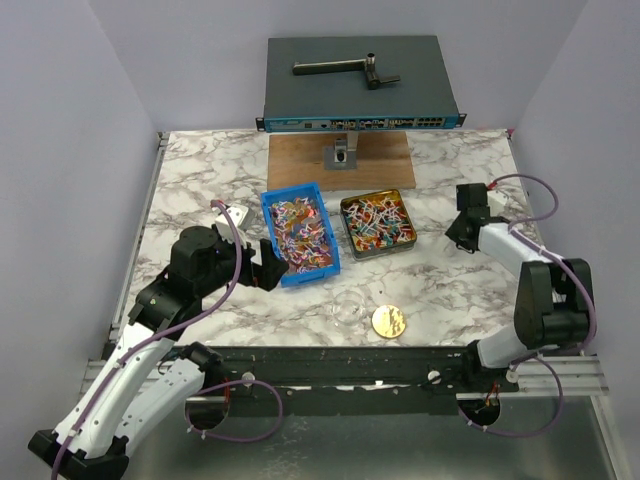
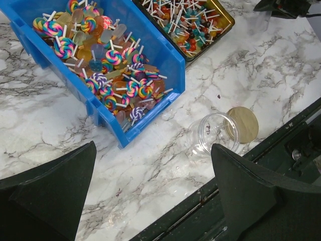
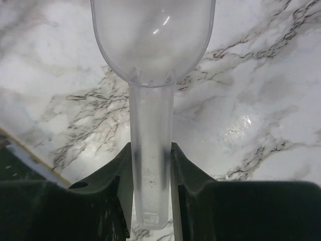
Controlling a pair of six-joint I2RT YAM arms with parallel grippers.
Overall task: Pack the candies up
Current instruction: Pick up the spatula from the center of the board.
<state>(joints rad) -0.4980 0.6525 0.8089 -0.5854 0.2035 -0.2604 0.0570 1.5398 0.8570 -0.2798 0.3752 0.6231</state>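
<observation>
From above: candies (image 1: 298,235) heaped in a blue bin (image 1: 290,191) just ahead of the left gripper (image 1: 270,268), more of them in a gold tin (image 1: 348,230) lying between that bin and the right gripper (image 1: 460,236). Glass jar (image 1: 348,311) and round gold lid (image 1: 389,321) side by side on the marble worktop (image 1: 200,170), off to the left gripper's right, near the front edge.

Left wrist: left gripper spread wide, nothing held, only bare marble between its fingers (image 2: 55,196). Blue bin ahead and to the left, packed with swirled candies on white sticks. Corner of the gold tin farther ahead. Jar ahead and to the right, lid just behind it.

Right wrist: right gripper closed on the slim handle of a clear plastic scoop (image 3: 153,45), one finger (image 3: 113,175) pressed against each side. Scoop bowl pointing straight ahead of the gripper over veined marble; resting on it or lifted, impossible to tell.
</observation>
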